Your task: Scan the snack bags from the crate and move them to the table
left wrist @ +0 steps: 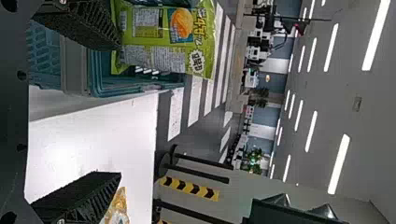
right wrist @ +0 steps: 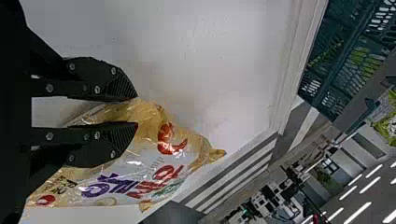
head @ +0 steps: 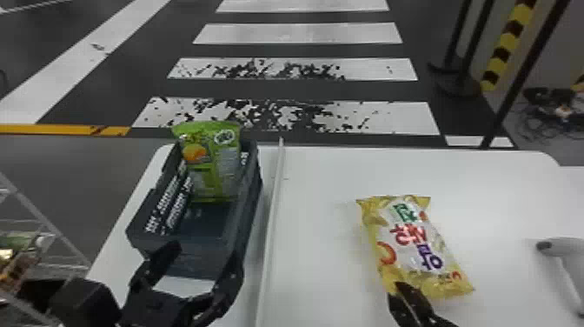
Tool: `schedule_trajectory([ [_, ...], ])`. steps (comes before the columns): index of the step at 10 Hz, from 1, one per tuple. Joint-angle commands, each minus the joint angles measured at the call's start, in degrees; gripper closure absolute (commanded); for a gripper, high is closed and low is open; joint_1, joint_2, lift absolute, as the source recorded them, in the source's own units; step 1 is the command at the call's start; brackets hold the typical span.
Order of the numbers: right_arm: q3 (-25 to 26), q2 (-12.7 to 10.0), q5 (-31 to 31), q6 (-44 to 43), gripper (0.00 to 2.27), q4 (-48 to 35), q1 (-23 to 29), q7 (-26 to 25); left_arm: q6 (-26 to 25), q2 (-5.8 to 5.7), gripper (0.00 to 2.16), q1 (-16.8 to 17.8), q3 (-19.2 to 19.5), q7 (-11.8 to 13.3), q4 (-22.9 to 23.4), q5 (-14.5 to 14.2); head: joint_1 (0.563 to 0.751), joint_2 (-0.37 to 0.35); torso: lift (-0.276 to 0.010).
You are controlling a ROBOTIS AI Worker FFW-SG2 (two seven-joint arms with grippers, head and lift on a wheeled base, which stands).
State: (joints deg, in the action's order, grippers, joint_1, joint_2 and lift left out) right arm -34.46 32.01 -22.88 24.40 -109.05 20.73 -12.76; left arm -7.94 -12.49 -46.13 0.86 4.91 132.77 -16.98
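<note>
- Left gripper (head: 203, 261), nearest: about seven o'clock in the head view, overlapping the crate's near end. Fingers spread wide, released, nothing between them. Contact with the rim: can't tell.
- Right gripper (head: 404, 285): between four and five o'clock, at the near-left part of the yellow snack bag (head: 413, 243). Closing on it. It covers some of that bag's near end.
- Yellow snack bag at about four o'clock, over the table (head: 321, 187), printed face up, long side slanting from eleven toward five. Can't tell if its whole underside rests on the tabletop.
- Scanner (head: 560, 244), pale grey, between three and four o'clock; cut off by the right edge.
- Crate (head: 250, 208), dark blue-green, slotted sides, at eight o'clock on the table. Near end partly behind the left gripper.
- In the crate: green snack bag (head: 217, 174), at nine o'clock, upright at the far end, top above the rim. In the left wrist view one finger covers a bit of its lower part.
- White ridge (head: 271, 217) runs between crate and yellow snack bag.
- Wire rack (head: 39, 213), between eight and nine o'clock, cut off at the left edge; packages (head: 17, 265) inside, green and brown, too blurred to sort.
</note>
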Motion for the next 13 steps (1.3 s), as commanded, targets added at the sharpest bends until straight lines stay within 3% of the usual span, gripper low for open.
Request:
schedule_trajectory([
  [1, 1.4, 0.1, 1.1, -1.1, 2.25, -1.8, 0.9, -0.2, -0.1, 0.01, 0.03, 0.3, -0.1, 0.1, -0.5, -0.3, 0.695, 0.081, -0.095],
  [3, 6.9, 0.0, 5.7, -0.4, 2.25, -7.7, 3.8, 0.4, -0.1, 0.01, 0.03, 0.4, -0.1, 0.3, -0.9, -0.6, 0.695, 0.080, -0.095],
  [5, 15.9, -1.6, 16.1, 2.5, 2.25, -16.1, 7.1, 3.1, -0.1, 0.01, 0.03, 1.1, -0.6, 0.4, -0.8, -0.7, 0.695, 0.051, -0.095],
  [7, 24.4, -5.4, 26.7, 6.5, 2.25, -22.6, 9.6, 4.7, -0.3, 0.01, 0.03, 1.8, -1.4, 0.4, -0.8, -0.7, 0.695, 0.020, -0.095],
  [9, 34.4, -10.5, 41.2, 12.0, 2.25, -27.3, 10.1, 5.2, -0.6, -0.17, 0.03, 2.6, -2.3, 0.4, -0.9, -0.6, 0.695, -0.032, -0.095],
  [12, 49.9, -15.9, 63.9, 14.6, 2.25, -28.7, 10.7, 5.3, -0.6, -0.43, 0.03, 3.2, -2.4, 0.4, -0.2, -0.6, 0.695, -0.108, -0.095],
  [13, 53.3, -17.5, 68.8, 15.3, 2.25, -28.0, 11.1, 5.5, -0.6, -0.52, 0.03, 3.2, -2.4, 0.4, -0.2, -0.6, 0.695, -0.124, -0.095],
])
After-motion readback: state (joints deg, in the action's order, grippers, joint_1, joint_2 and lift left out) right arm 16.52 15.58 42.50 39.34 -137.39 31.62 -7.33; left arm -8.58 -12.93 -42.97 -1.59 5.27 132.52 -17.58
